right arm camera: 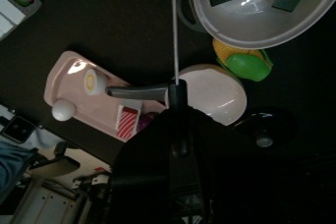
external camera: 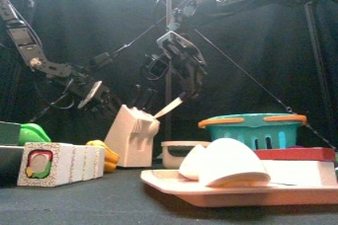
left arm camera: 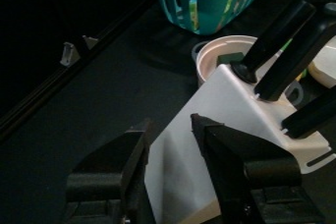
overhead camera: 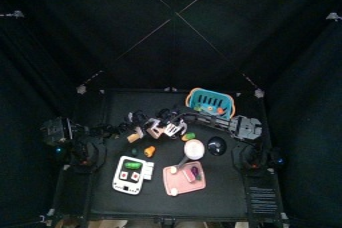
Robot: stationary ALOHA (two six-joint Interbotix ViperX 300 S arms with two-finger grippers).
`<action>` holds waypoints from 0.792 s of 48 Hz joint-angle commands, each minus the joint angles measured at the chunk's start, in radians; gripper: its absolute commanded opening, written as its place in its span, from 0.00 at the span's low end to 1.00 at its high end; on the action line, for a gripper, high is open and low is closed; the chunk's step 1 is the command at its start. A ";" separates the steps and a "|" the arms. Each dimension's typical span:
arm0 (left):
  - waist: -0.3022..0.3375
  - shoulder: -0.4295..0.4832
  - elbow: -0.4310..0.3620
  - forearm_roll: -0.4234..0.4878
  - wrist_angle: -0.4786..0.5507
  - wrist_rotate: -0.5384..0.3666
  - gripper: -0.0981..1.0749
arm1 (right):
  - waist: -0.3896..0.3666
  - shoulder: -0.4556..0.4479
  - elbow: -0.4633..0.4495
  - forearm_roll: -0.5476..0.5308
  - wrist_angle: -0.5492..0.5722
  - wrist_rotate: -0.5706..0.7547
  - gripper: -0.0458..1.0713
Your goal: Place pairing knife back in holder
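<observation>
The white knife holder (external camera: 129, 135) stands mid-table, with black handles (left arm camera: 281, 39) of other knives sticking out of it. My left gripper (left arm camera: 171, 155) is open, one jaw on each side of the holder's (left arm camera: 243, 120) lower end. My right gripper (external camera: 181, 71) hangs just above the holder and is shut on the paring knife. Its grey blade (right arm camera: 141, 92) juts sideways from the jaws. In the front view the pale blade (external camera: 168, 108) slants down toward the holder's top.
A teal basket (external camera: 252, 130) stands behind right. A pink cutting board (external camera: 238, 182) with white toy egg halves lies in front. A printed box (external camera: 53, 163) and green and yellow items (right arm camera: 243, 63) sit left. A wide white pot (left arm camera: 221, 55) stands next to the holder.
</observation>
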 commanded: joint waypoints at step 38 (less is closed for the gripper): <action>-0.003 0.000 -0.012 0.003 -0.008 0.002 0.75 | -0.006 -0.002 -0.064 0.009 0.000 -0.002 0.41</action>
